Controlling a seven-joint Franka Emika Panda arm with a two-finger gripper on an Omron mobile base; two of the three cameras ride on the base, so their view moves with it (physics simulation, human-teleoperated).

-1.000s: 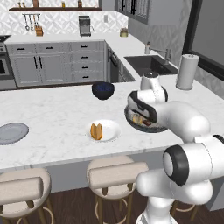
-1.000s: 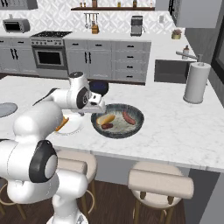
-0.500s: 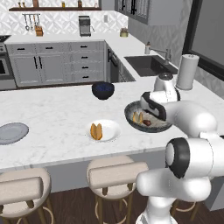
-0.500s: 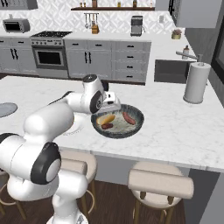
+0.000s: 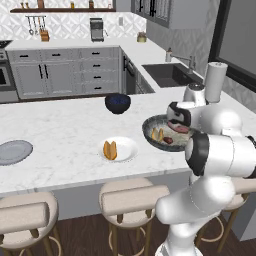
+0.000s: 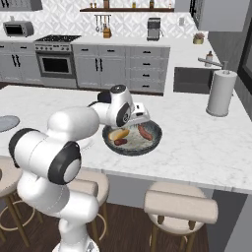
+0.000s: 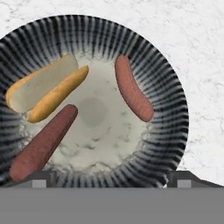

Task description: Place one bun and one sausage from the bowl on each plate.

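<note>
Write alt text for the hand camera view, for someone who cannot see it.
Looking straight down into a wide ribbed dark-grey bowl on a white marble counter: a split bun at the left and two sausages, one beside the bun, one apart at the right. Open gripper tips at the bottom edge.

In the hand view the bowl (image 7: 175, 87) is cut by the left edge, and its near rim runs under the bottom of the picture. The darker sausage (image 7: 41, 144) has its lower end close to that cut. In the left base view the arm covers the bowl's right side (image 5: 150, 131), so one sausage (image 5: 179, 129) shows only in part. In the right base view the hand covers the bowl's far rim (image 6: 152, 140). The grey plate (image 6: 5, 123) is cut off by the left edge there, at the counter's (image 6: 197, 142) left end.
</note>
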